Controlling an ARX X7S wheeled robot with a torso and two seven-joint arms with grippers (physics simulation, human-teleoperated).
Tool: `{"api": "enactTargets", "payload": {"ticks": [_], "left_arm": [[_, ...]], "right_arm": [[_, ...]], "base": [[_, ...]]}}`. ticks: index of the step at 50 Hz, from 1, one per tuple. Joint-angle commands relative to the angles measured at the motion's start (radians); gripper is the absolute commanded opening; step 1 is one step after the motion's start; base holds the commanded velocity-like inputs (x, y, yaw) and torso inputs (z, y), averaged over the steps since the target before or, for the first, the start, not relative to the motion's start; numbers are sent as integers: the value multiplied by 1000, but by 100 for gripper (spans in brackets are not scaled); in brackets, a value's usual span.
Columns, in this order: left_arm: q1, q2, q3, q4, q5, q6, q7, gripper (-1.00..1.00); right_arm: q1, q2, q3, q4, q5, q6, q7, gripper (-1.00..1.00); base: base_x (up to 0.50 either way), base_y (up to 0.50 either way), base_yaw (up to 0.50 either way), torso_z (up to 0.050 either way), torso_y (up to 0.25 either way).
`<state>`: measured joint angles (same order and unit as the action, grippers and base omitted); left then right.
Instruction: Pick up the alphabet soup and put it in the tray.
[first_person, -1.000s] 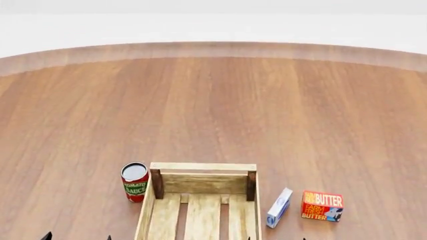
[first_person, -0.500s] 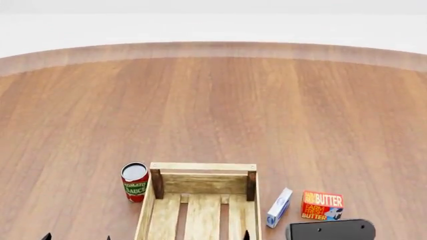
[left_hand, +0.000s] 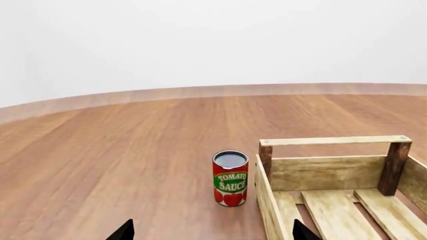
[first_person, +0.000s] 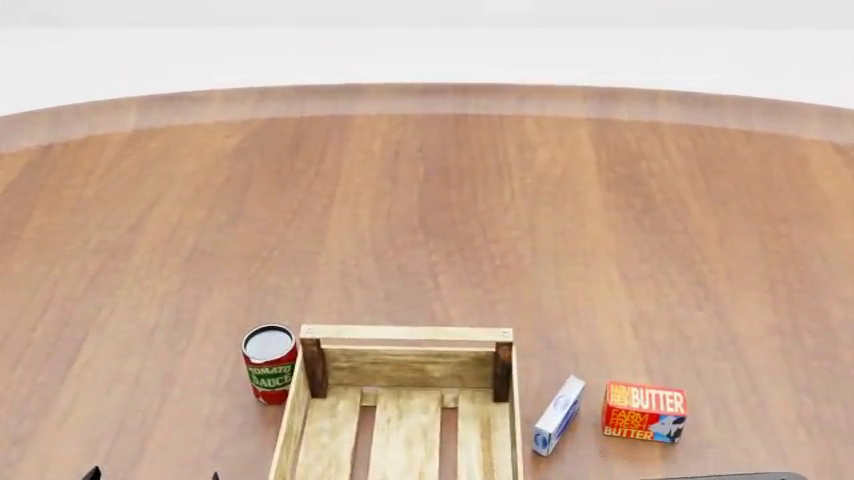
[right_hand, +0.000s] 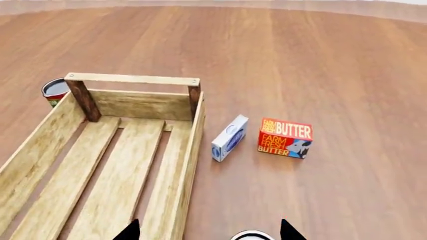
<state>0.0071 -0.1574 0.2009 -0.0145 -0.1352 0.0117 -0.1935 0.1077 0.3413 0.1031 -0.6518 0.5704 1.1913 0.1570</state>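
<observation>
The tray (first_person: 406, 334) is a light-wood slatted crate at the near middle of the wooden surface; it also shows in the left wrist view (left_hand: 333, 141) and the right wrist view (right_hand: 132, 79). A round white top with a dark rim (right_hand: 252, 235), probably the alphabet soup, just shows at the edge of the right wrist view, between the fingertips and beside the tray. Its label is out of view. My right gripper (right_hand: 208, 232) is open above it and holds nothing. My left gripper (left_hand: 212, 232) is open and empty, left of the tray. Only its fingertips (first_person: 91, 473) show in the head view.
A red-and-green tomato sauce can (first_person: 270, 363) stands against the tray's far left corner (left_hand: 231, 178). A white-and-blue box (first_person: 558, 415) and a red butter box (first_person: 645, 411) lie right of the tray (right_hand: 285, 138). The wooden surface ends in a curved far edge (first_person: 427, 98).
A dark part of my right arm came into the head view at the lower right half a second ago. It has since sunk almost out of sight. The objects have not moved.
</observation>
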Motion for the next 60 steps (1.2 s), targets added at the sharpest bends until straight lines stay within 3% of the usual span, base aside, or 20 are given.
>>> {"api": "enactTargets", "payload": {"ticks": [1,60], "left_arm": [[-2,-5,8,-3,-6,4,-7,100],[-7,-32,38,-2,-34,7,-38,100]], "right_arm": [[-51,12,42,0,9,-13,-5,100],[-55,26,-21,291,-76,-204,-47,100]], "base": [[0,0,0,0,0],[0,0,0,0,0]]}}
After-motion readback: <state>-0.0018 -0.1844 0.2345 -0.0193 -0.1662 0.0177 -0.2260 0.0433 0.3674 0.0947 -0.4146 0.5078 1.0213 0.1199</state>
